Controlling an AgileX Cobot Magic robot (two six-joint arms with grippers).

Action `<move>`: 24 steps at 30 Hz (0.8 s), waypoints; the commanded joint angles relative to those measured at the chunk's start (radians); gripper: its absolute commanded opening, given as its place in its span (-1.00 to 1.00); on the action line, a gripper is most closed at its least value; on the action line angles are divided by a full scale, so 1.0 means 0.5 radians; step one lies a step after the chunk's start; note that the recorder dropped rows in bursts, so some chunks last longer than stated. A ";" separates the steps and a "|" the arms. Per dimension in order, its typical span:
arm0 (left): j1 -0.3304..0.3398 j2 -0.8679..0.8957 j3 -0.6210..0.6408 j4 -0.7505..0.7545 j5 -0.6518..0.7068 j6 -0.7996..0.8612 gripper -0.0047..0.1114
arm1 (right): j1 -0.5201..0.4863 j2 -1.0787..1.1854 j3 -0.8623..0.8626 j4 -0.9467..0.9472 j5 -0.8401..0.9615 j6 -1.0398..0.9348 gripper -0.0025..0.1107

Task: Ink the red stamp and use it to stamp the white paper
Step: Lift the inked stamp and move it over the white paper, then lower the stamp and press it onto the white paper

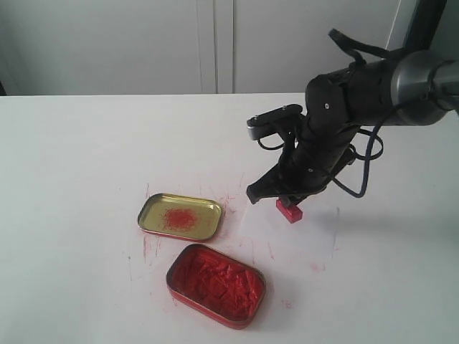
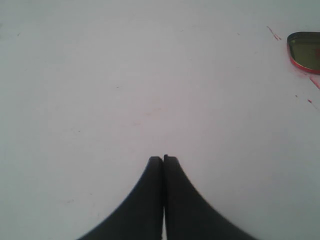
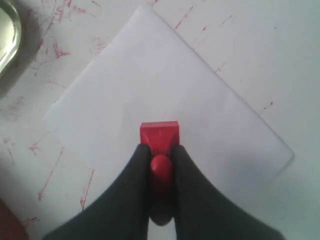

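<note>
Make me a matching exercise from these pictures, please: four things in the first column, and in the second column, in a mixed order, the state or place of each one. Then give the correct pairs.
Column one
1. red stamp
2. left gripper
3. gold-lined tin
4. white paper

Column two
A. shut and holding nothing
B. gripped by the right gripper
C. lies flat, beneath the stamp
D. has a red smear in its middle

Pairs: 1-B, 2-A, 3-D, 4-C
</note>
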State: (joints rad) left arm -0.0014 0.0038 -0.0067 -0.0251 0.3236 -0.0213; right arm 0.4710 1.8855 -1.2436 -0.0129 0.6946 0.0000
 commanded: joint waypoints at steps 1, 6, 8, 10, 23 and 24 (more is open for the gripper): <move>0.003 -0.008 0.013 0.001 0.017 -0.002 -0.92 | -0.024 0.054 -0.010 -0.004 -0.045 0.000 -0.96; 0.003 -0.008 0.013 0.001 0.017 -0.002 -0.92 | -0.027 0.080 -0.010 -0.004 -0.105 0.000 -0.96; 0.003 -0.008 0.013 0.001 0.017 -0.002 -0.92 | -0.027 0.080 -0.010 -0.004 -0.114 0.000 -0.96; 0.003 -0.008 0.013 0.001 0.017 -0.002 -0.92 | -0.027 0.084 -0.010 -0.004 -0.114 0.000 -0.96; 0.003 -0.008 0.013 0.001 0.017 -0.002 -0.92 | -0.027 0.094 -0.010 0.004 -0.157 0.019 -0.96; 0.003 -0.008 0.013 0.001 0.017 -0.002 -0.92 | -0.027 0.102 -0.010 0.009 -0.162 0.030 -0.96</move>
State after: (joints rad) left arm -0.0014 0.0038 -0.0067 -0.0251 0.3236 -0.0213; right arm 0.4634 1.9281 -1.2436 -0.0093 0.6317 0.0000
